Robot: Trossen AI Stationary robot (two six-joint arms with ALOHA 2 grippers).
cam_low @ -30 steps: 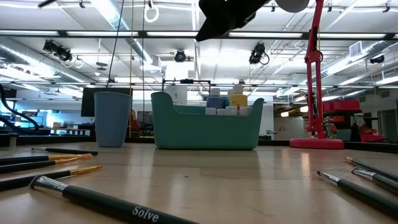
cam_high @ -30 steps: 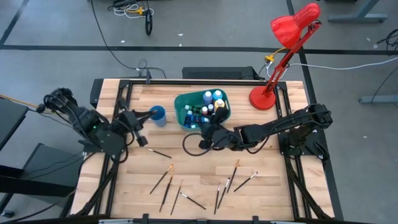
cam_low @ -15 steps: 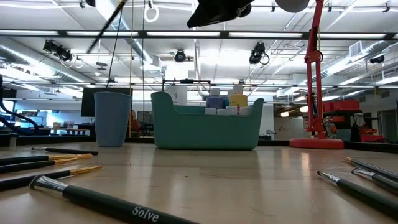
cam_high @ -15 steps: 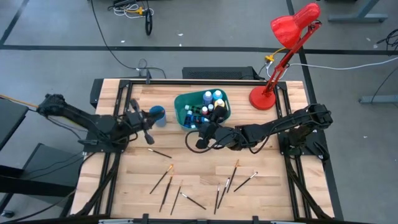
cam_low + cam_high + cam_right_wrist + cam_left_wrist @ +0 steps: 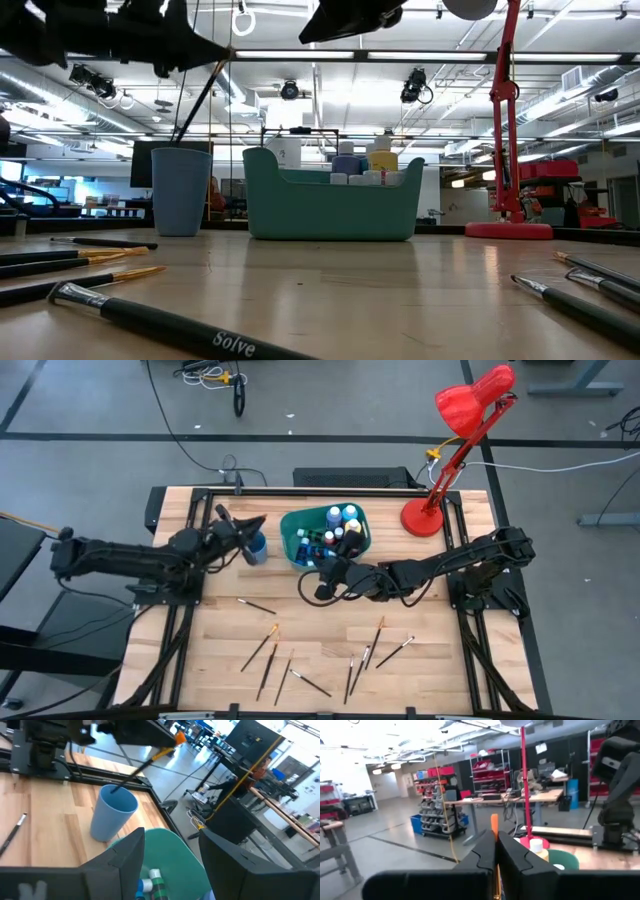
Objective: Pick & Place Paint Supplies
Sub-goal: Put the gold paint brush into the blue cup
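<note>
Left gripper [image 5: 243, 532], jaws clamped on a dark-handled brush [image 5: 131, 772], holds it slanted with its lower end inside the blue cup [image 5: 254, 545]. Right gripper [image 5: 322, 578] hovers with jaws wide, empty, just in front of the teal bin [image 5: 292, 532] holding paint bottles [image 5: 340, 525]. Loose brushes [image 5: 270, 660] lie scattered on the wooden table [image 5: 440, 660]; a red desk lamp [image 5: 450, 450] stands at the far right corner.

A teal bin [image 5: 300, 532] sits on the wooden counter [image 5: 330, 610]; a small blue cup [image 5: 255, 546] stands just beside it; a red desk lamp [image 5: 450, 450] stands on the bin's other side.
</note>
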